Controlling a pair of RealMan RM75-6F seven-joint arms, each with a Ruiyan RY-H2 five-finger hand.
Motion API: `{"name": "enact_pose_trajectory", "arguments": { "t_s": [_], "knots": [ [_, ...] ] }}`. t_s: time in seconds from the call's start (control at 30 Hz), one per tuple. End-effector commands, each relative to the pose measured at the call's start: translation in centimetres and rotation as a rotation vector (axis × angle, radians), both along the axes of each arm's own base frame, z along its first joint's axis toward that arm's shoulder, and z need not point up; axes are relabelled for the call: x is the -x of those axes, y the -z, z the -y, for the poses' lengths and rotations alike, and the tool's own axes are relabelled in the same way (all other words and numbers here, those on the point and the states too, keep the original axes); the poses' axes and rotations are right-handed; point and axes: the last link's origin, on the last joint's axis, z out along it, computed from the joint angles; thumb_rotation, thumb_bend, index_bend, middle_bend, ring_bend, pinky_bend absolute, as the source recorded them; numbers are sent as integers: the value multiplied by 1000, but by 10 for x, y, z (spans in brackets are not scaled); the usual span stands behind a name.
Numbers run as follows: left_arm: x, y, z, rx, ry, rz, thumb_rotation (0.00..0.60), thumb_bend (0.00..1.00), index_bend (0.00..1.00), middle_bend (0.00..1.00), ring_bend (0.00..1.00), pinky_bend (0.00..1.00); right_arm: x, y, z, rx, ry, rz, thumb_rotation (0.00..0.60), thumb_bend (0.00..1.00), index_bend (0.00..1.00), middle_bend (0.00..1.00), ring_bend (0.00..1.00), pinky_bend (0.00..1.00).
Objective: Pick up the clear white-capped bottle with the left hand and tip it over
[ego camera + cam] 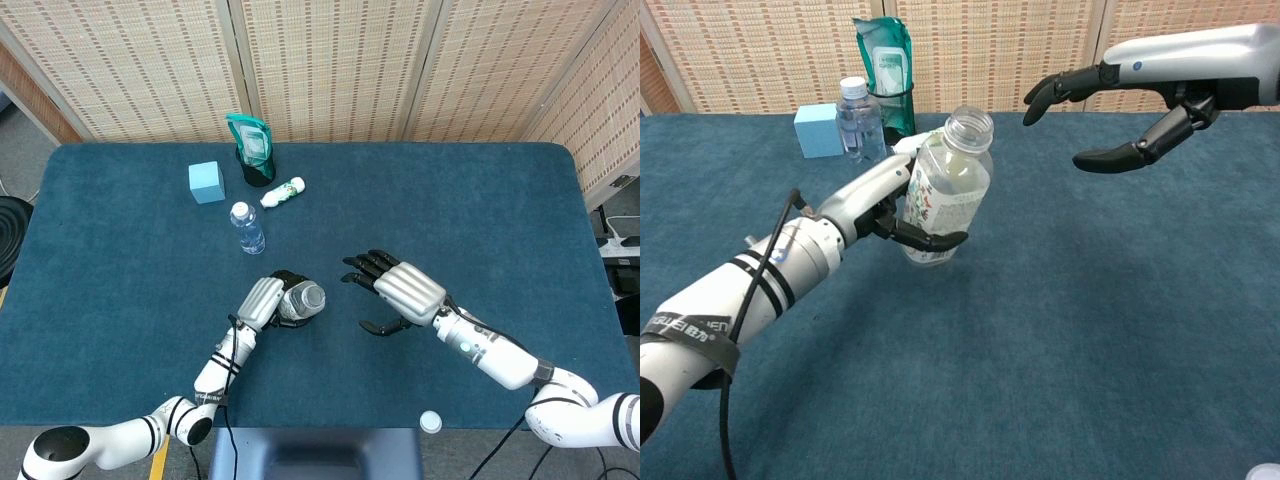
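Note:
My left hand (262, 303) (872, 203) grips a clear labelled bottle (301, 298) (943, 187) around its body. The bottle is off the table and leans with its open neck toward the right. It has no cap on. A white cap (430, 421) (1266, 472) lies loose on the table near the front edge. My right hand (397, 294) (1127, 108) hovers to the right of the bottle, fingers spread, holding nothing.
A second clear white-capped bottle (247, 228) (860, 115) stands behind. Further back are a blue cube (206, 182) (818, 130), a green pouch (253, 145) (888, 65) and a small white bottle (283, 192) lying down. The blue table (480, 200) has rounded back corners.

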Motion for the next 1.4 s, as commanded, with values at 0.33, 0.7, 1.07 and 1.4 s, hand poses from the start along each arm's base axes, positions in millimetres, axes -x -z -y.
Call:
{"name": "enact_pose_trajectory", "arguments": {
  "t_s": [0.33, 0.7, 1.07, 1.4],
  "knots": [
    [59, -50, 9, -505, 220, -793, 600, 775, 450, 600, 313, 189, 17, -10, -8, 9, 31, 2, 318, 312, 134, 0, 0, 0],
    [103, -53, 31, -307, 37, -1188, 600, 425, 0, 0, 0, 93, 23, -18, -14, 13, 44, 9, 320, 312, 108, 0, 0, 0],
    [76, -63, 45, -30, -24, -777, 600, 280, 0, 0, 0, 86, 33, -31, -20, 44, 60, 14, 319, 312, 48, 0, 0, 0],
    [55, -104, 61, -53, 55, -545, 600, 269, 0, 0, 0, 57, 51, -47, -31, 78, 104, 9, 322, 312, 3, 0, 0, 0]
  ]
}}
